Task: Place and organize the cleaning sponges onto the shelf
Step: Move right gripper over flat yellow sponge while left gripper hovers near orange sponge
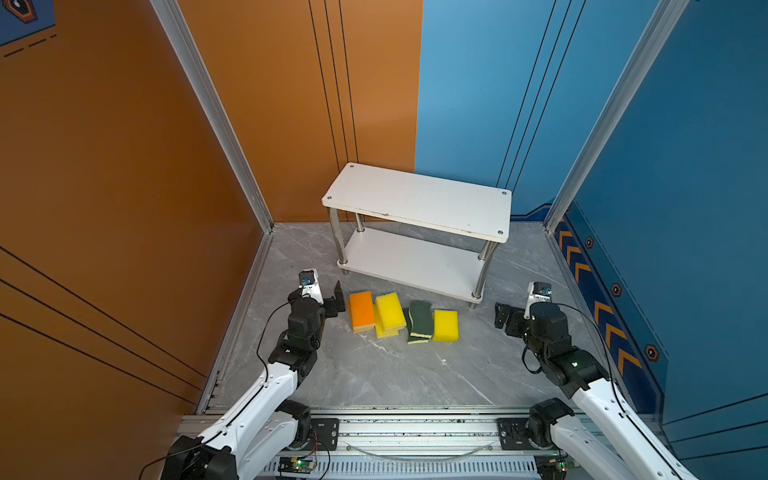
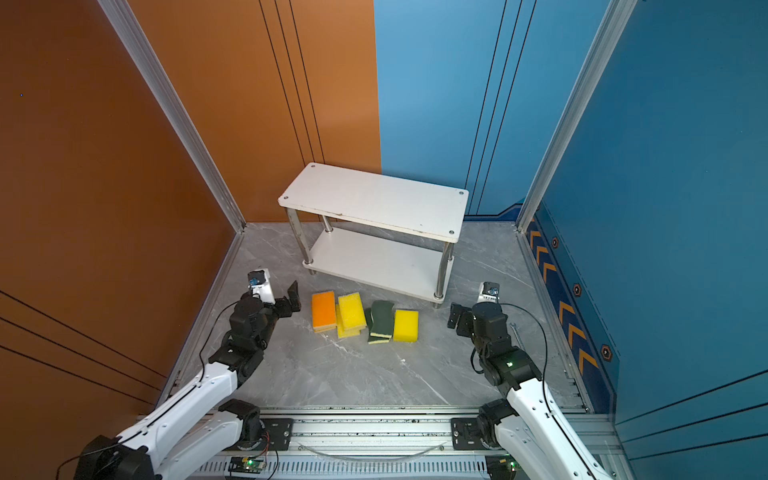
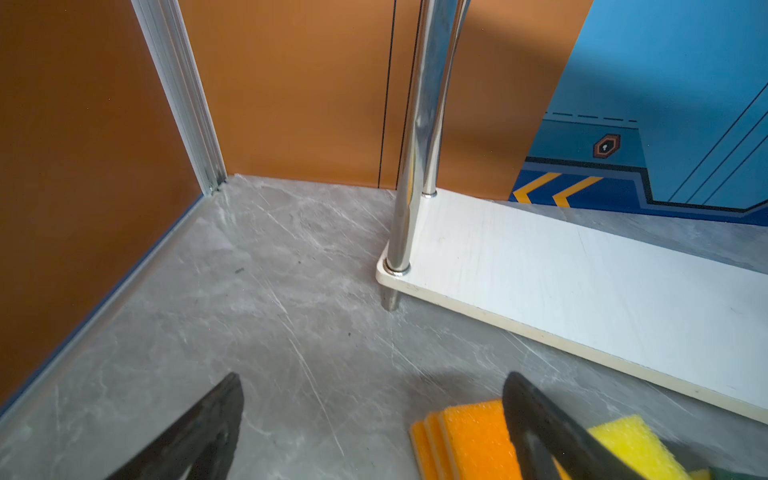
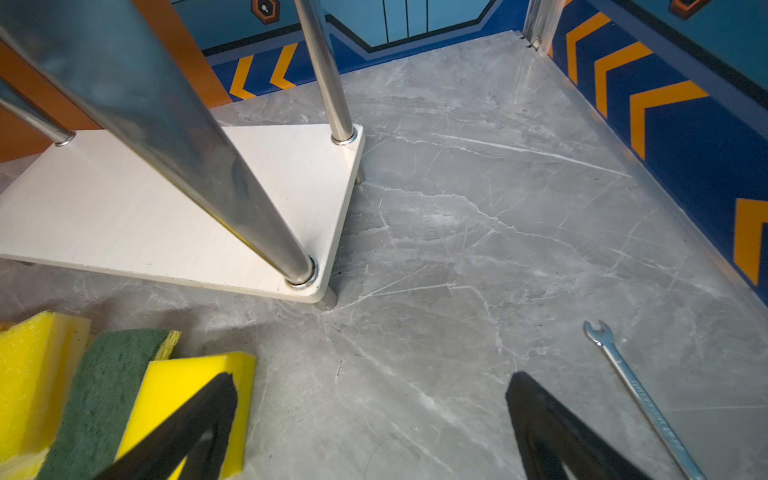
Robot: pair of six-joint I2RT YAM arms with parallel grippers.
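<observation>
Lower sponges point(image 1: 384, 330) under the stacked piles, count unclear; wrench point(image 4: 640, 399) cut off at the edge.

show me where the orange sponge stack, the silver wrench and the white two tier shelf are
Orange-topped foam sponge stack point(image 1: 360, 309), a top view, on its top face.
Silver metal wrench point(image 4: 635, 382), right wrist view, on its shaft.
White two-tier shelf point(image 1: 419, 199), a top view, on its bare upper board.

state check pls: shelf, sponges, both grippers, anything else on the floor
shelf: upright, both boards bare
sponges: all on the floor before the shelf, some stacked, none shelved
left gripper: open, holding nothing, beside the orange sponge
right gripper: open, holding nothing
wrench: flat on the floor
</observation>
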